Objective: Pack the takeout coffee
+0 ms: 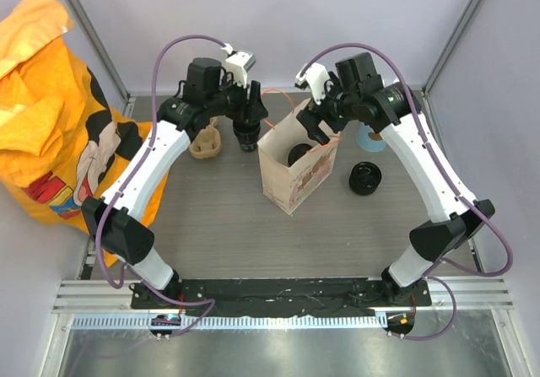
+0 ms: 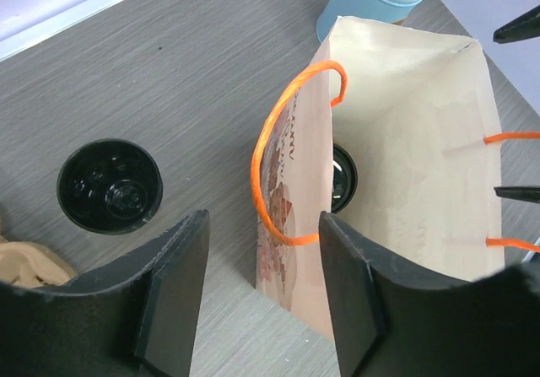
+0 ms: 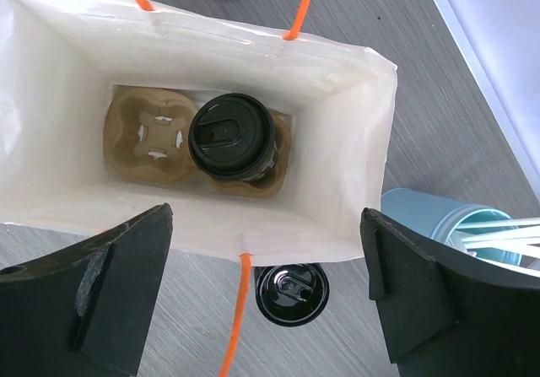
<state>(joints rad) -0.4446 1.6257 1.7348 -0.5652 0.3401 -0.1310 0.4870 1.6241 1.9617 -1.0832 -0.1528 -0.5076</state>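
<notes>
Inside the paper bag (image 3: 51, 141), snug in the cup carrier's (image 3: 148, 137) 3 o'clock well against tipping, a takeout coffee (image 3: 232, 135), with left gripper (image 2: 261, 221) and right gripper (image 3: 266, 217) spread empty overhead.

Place: robot lab cell.
Walls: aluminium posts (image 1: 93, 35), lilac panels (image 1: 278, 23) enclosing everything.
Table (image 1: 219, 234): grey laminate, lying beneath left gripper (image 1: 246, 132) and right gripper (image 1: 313, 128).

A grey wood-grain table (image 1: 211, 217) sits between pale lilac walls (image 1: 278, 23), with an orange printed cloth (image 1: 51, 115) bunched at left.
</notes>
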